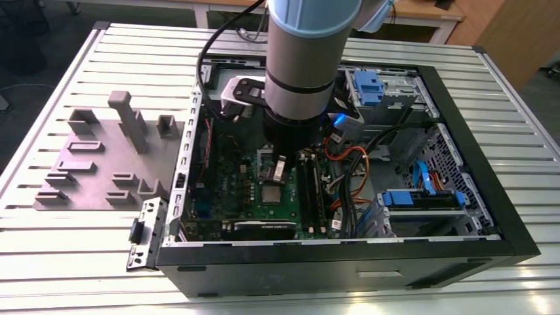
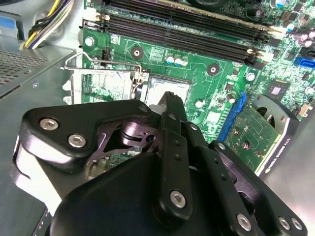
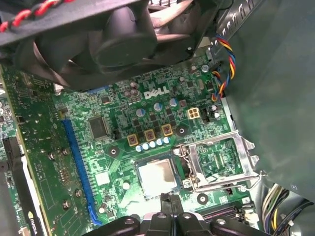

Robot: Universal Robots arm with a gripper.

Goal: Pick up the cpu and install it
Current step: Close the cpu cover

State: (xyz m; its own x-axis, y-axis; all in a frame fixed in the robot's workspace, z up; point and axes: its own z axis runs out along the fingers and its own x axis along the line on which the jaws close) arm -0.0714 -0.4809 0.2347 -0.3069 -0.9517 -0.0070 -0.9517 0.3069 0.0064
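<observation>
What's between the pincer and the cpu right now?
Nothing: in the first wrist view the pincer ends right at the edge of the flat silver-grey square cpu, with no part between.

Exterior view high over the open computer case (image 1: 332, 270), both wrist views close above motherboard (image 3: 118, 142), sharing the cpu (image 3: 156, 178) (image 2: 170, 91)

Arm (image 1: 302, 59) upright, gripper (image 1: 277, 177) pointing straight down (jaws closed together)

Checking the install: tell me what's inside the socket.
The silver chip lies flat in it, the metal frame flipped open beside it. Whatever is under the chip is covered.
</observation>
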